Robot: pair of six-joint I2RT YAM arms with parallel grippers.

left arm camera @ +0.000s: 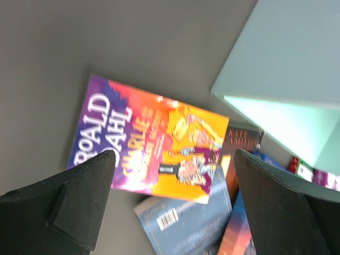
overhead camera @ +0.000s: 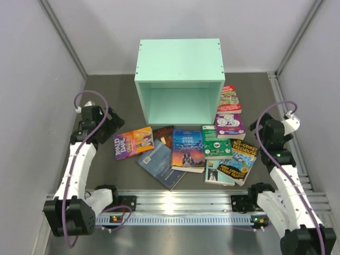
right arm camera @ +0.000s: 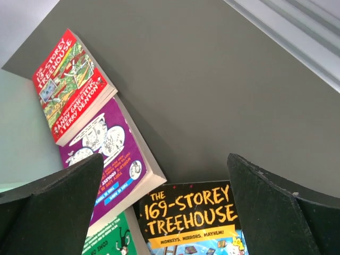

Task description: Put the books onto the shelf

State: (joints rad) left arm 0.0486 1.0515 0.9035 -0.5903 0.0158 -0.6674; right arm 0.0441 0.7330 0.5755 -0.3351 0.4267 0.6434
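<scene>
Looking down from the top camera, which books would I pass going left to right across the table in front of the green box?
Purple Roald Dahl book → Jane Eyre book → green book → 169-Storey Treehouse book.

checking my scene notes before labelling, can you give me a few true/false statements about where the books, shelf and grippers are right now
1. The shelf has no book inside. True.
2. The left gripper grips the Roald Dahl book. False: its jaws are open and hold nothing.
3. The red Treehouse book lies by the shelf's right side. True.
4. The Jane Eyre book stands inside the shelf. False: it lies flat on the table in front of the shelf.
5. The right gripper is shut. False: it is open.
</scene>
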